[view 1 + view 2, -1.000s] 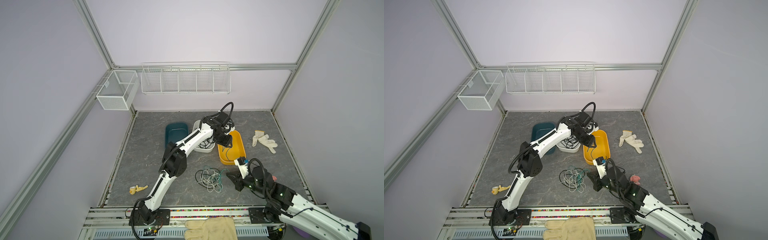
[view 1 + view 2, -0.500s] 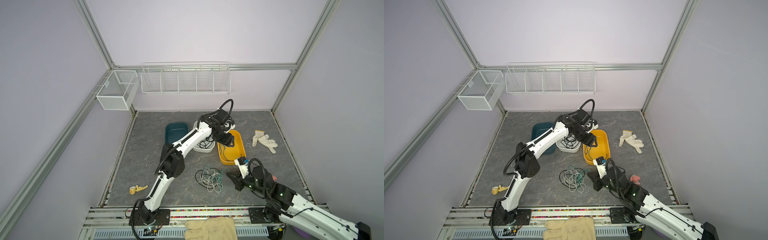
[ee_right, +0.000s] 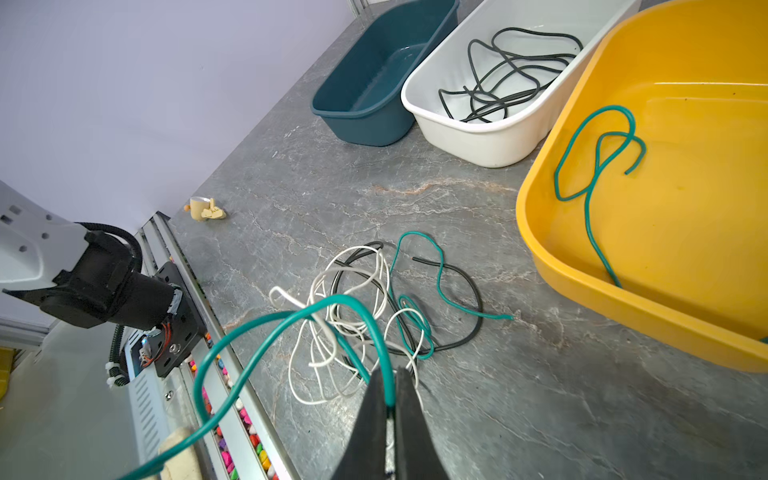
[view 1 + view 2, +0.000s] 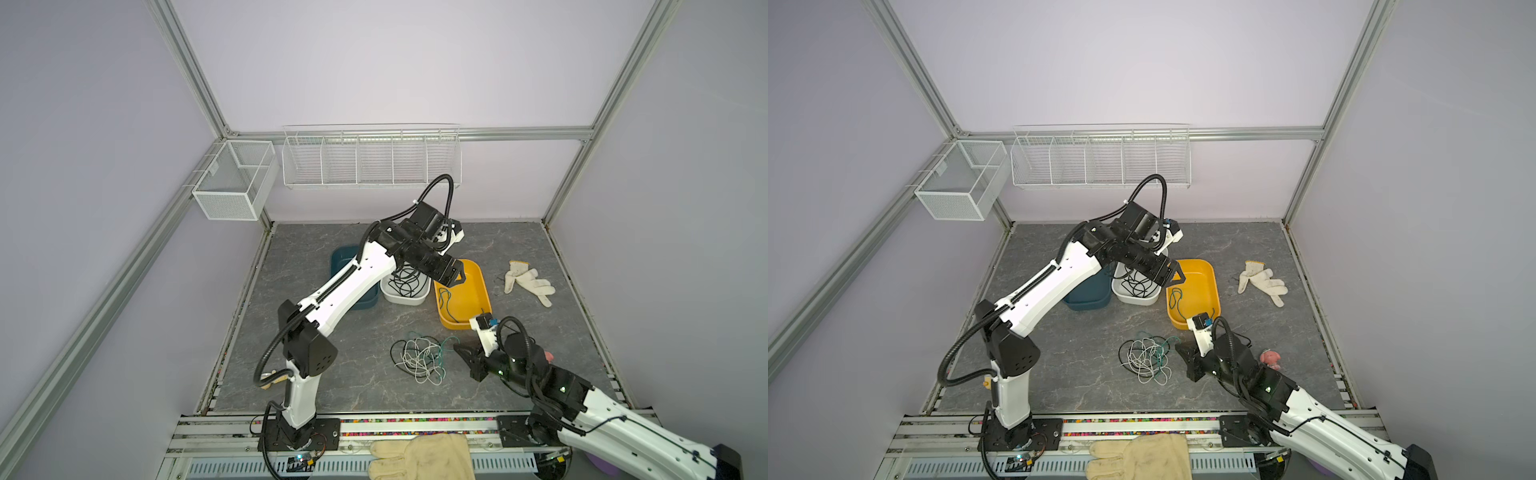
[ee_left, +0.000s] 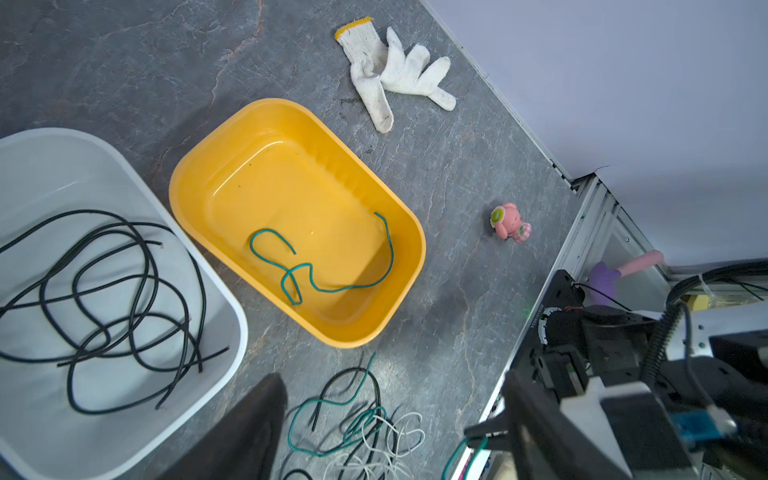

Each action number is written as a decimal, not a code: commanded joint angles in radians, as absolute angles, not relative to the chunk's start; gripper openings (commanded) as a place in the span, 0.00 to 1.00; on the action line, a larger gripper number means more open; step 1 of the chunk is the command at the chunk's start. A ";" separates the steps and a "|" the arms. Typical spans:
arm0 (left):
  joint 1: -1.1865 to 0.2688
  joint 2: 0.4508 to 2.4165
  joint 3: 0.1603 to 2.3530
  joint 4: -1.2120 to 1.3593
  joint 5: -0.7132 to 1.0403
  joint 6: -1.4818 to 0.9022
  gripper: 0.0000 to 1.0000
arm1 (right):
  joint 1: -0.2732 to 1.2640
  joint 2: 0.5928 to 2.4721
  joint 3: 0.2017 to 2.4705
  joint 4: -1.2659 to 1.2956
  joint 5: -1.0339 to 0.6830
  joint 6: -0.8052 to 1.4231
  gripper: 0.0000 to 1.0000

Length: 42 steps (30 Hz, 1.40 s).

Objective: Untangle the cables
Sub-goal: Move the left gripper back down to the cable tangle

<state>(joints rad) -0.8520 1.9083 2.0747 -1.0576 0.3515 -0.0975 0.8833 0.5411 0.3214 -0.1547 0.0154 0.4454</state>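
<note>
Right gripper pinched one teal cable, apparently to draw it from the tangle; left gripper hung open over the yellow tub.

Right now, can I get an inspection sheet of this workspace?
Surface: grey marbled table, flat.
Job's things: mixed tangle on table; black cables in white tub; teal cable in yellow tub; teal tub empty.
Clutter: knit glove, pink toy, tan toy, big glove on front rail.
Grippers: left gripper open above the tubs; right gripper shut on teal strand arching over tangle.
Cables: arm hose clear of tubs.
Surroundings: wire baskets empty.
</note>
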 commanded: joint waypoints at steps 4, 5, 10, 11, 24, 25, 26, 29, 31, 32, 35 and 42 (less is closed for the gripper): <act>-0.856 1.694 1.810 -0.928 0.295 -0.103 0.90 | 0.877 0.514 0.303 -0.169 0.049 0.458 0.07; -0.856 1.665 1.765 -0.908 0.295 -0.111 0.92 | 0.877 0.511 0.303 -0.169 0.052 0.459 0.07; -0.868 1.490 1.505 -0.777 0.300 -0.173 0.93 | 0.877 0.501 0.302 -0.180 0.070 0.462 0.07; -0.871 1.456 1.449 -0.744 0.306 -0.190 0.93 | 0.877 0.499 0.301 -0.181 0.072 0.462 0.07; -0.961 1.170 0.956 -0.413 0.391 -0.384 0.90 | 0.877 0.489 0.295 -0.178 0.078 0.468 0.06; -0.967 1.168 0.935 -0.397 0.395 -0.394 0.89 | 0.877 0.492 0.295 -0.176 0.077 0.468 0.07; -0.971 1.169 0.920 -0.386 0.399 -0.399 0.89 | 0.877 0.494 0.295 -0.177 0.075 0.468 0.07; -0.977 1.167 0.874 -0.359 0.405 -0.416 0.87 | 0.877 0.499 0.296 -0.175 0.075 0.469 0.06; -0.979 1.155 0.839 -0.332 0.405 -0.432 0.86 | 0.878 0.497 0.295 -0.175 0.075 0.468 0.07; -0.979 1.147 0.821 -0.318 0.403 -0.438 0.86 | 0.877 0.496 0.295 -0.175 0.076 0.469 0.07; -0.979 1.135 0.781 -0.297 0.390 -0.445 0.85 | 0.877 0.490 0.294 -0.173 0.074 0.469 0.07; -0.979 1.190 0.718 -0.237 0.414 -0.466 0.80 | 0.877 0.482 0.291 -0.166 0.053 0.467 0.07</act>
<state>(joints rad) -0.9756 1.1675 0.7380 -0.2913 0.3988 -0.4450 0.8833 0.4984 0.3141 -0.1829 0.0628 0.4568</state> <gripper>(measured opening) 0.802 0.069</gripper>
